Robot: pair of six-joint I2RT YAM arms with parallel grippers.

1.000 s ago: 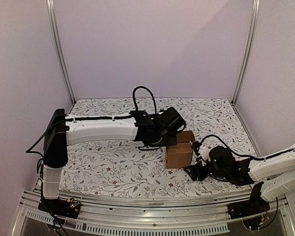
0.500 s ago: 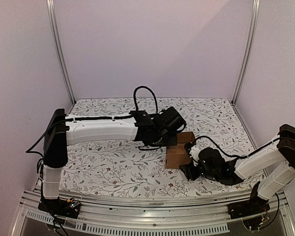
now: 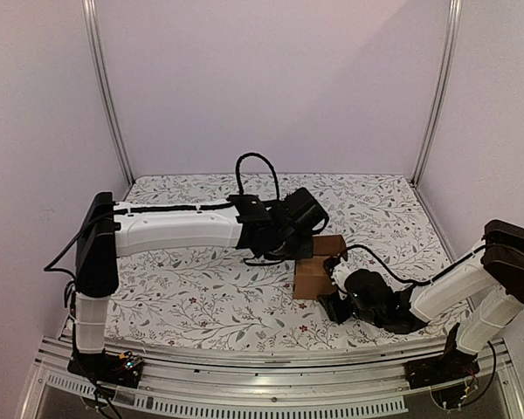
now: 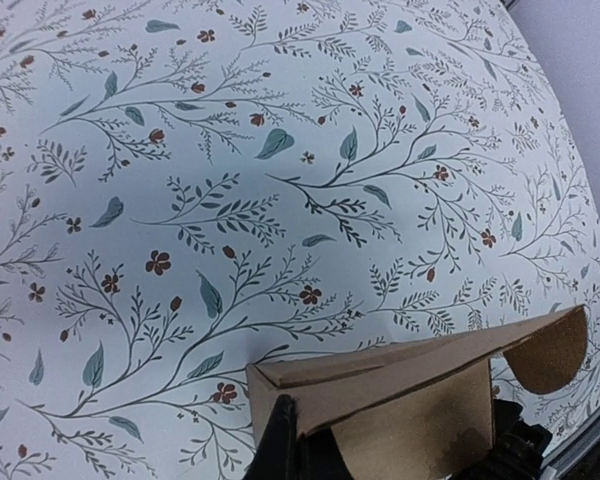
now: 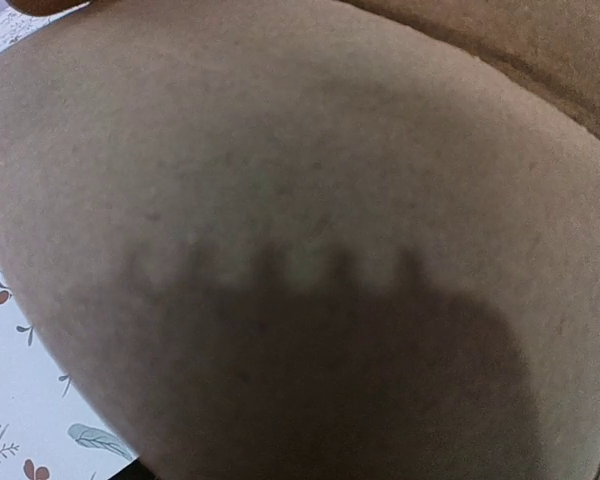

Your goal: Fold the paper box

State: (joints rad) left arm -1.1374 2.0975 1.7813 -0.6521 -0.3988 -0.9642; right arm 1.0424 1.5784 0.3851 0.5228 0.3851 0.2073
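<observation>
Squarely before right claw (image 3: 334, 290), paper box (image 3: 313, 276) (brown)

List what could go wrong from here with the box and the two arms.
1. The left gripper seems to pinch only one thin edge of the paper box. A sideways push could tear or crease the cardboard there.
2. The right gripper sits so near that its camera sees almost only cardboard. A harder push might cave in the wall or slide the box across the floral cloth.
</observation>
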